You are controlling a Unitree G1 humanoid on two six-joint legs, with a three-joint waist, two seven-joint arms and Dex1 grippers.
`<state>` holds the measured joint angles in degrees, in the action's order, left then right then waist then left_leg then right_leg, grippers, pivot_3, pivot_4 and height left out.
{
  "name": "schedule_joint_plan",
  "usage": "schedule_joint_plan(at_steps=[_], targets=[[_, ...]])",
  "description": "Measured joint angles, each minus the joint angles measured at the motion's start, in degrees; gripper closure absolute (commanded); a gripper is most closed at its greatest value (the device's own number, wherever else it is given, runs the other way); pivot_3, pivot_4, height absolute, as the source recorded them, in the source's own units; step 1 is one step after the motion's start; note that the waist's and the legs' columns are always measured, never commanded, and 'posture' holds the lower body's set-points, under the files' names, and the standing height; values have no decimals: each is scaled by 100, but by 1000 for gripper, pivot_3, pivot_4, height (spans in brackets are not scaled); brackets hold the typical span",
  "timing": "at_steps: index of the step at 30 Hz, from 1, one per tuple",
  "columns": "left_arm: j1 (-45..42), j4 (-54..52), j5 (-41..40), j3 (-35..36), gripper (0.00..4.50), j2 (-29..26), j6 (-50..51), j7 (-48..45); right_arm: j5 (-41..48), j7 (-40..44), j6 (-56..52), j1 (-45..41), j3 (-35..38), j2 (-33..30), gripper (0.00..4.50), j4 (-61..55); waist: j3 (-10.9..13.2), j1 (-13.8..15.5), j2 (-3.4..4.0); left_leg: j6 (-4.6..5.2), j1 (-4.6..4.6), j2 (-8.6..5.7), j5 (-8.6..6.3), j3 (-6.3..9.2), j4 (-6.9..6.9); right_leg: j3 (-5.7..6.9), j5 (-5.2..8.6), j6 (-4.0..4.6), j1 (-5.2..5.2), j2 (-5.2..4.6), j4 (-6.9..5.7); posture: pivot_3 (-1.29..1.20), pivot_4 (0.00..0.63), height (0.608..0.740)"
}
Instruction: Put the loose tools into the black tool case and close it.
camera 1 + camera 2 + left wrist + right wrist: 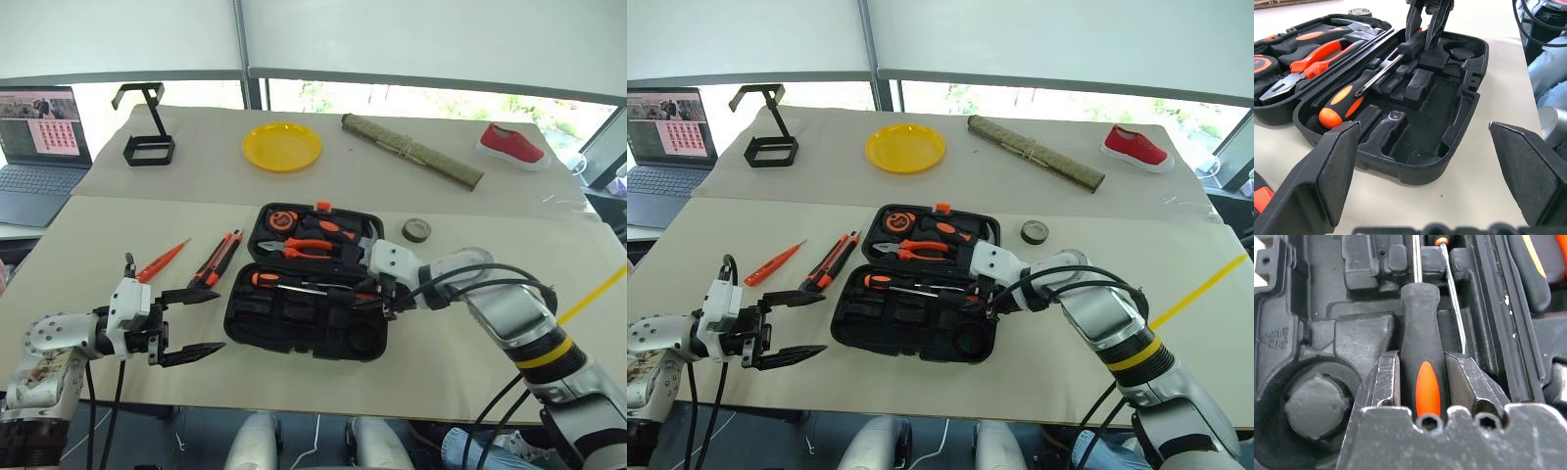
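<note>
Holding a screwdriver (1421,377) by its black-and-orange handle, our right claw (1421,382) is clamped on it low over the near half of the open case (294,338), which lies on the table (470,362). Our left claw (188,321) hangs to the left of the case with its fingers wide apart and nothing between them.

We judge the main risk is letting go before the handle sits in its moulded slot. A second screwdriver (1347,98) already lies just beside the held one, shafts nearly parallel, so the two could cross or stack. Then the lid would not shut flat. Pressing down at a slant could also shove the case, since nothing steadies it.

Inside, the near half holds that second screwdriver, with several empty slots and a round recess close beside our right claw. The far half, beyond our right claw, holds pliers (309,247) and other orange-and-black tools we cannot tell apart.

Outside, a knife (217,260) and a slim screwdriver (162,261) lie just beyond our left claw. A small roll (416,230) sits beyond our right claw, past the case.
</note>
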<state>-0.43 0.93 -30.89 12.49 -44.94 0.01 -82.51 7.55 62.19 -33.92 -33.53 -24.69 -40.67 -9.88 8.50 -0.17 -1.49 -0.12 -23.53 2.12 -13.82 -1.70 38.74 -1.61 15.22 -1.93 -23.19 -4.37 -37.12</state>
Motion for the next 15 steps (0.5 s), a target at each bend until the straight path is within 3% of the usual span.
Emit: schedule_joint_plan(at_steps=[6,8,11,15], targets=[[-2,0,0,-1,0,1,1,33,-85,68,-51,-158,-108,150,3468,130,0,-51,0,0,0,3,0,0,-1,0,0,0,-2,3,-1,0,150,740],[-2,0,1,-1,0,1,0,42,-96,83,-80,-171,-109,184,2457,160,0,-53,0,0,1,4,0,1,-2,0,0,1,-2,3,-2,0,150,740],[-1,0,3,-1,0,1,-1,60,-82,92,-139,-239,-46,221,1579,190,0,-53,0,0,1,4,0,1,-2,0,0,1,-2,2,-2,0,150,740],[7,0,5,-1,0,3,-5,94,436,518,-21,-228,301,230,1579,94,1,-53,-1,0,-2,3,0,2,-3,-1,0,1,-4,2,-1,0,150,740]])
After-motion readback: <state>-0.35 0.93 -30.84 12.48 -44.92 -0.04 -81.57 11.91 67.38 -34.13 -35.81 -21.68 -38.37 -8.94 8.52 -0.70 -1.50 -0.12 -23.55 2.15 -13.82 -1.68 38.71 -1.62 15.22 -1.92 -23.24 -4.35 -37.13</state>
